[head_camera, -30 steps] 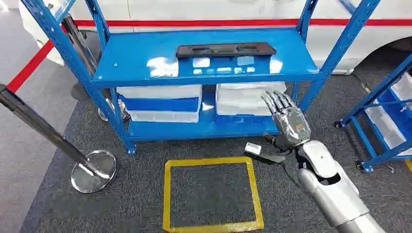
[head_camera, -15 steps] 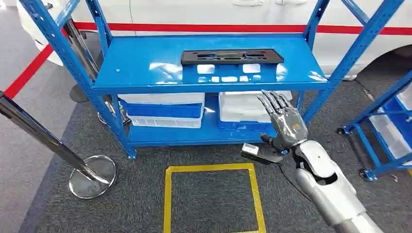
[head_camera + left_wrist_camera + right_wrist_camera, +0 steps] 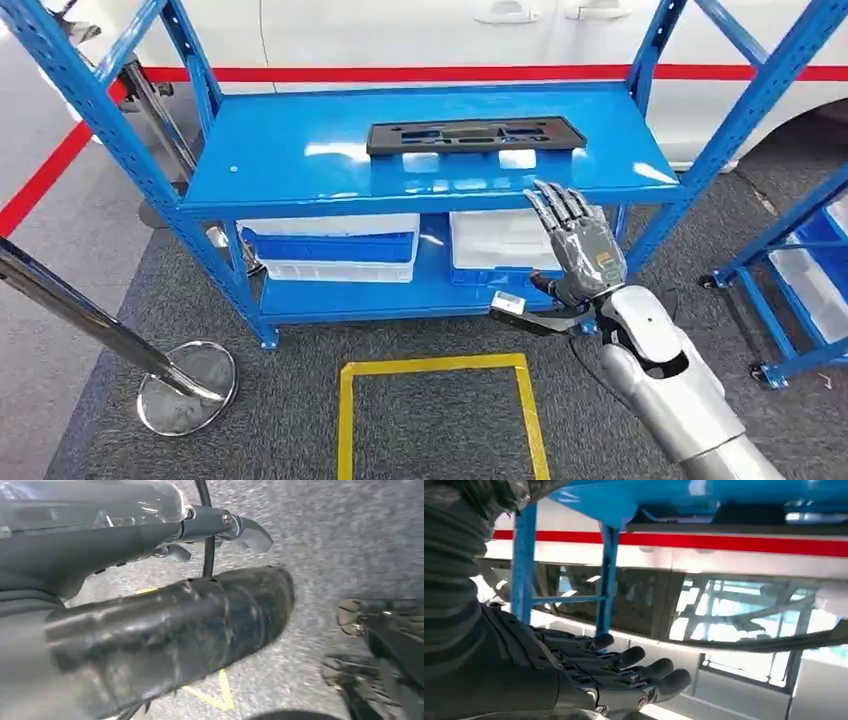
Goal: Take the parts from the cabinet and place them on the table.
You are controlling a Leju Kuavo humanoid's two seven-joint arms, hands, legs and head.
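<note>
A long black plastic part (image 3: 475, 135) lies crosswise on the blue rack's top shelf (image 3: 300, 160), upper centre. The right hand (image 3: 580, 250), empty with fingers spread, is just below it.

Setting: workshop or vehicle show floor, as I see it. Evidence: blue steel shelving rack (image 3: 420, 150) holding stacked plastic bins (image 3: 330, 245); a white car body with red stripe (image 3: 450, 40) behind it; chrome barrier post (image 3: 120, 345); grey carpet marked with a yellow tape square (image 3: 440, 415).
</note>
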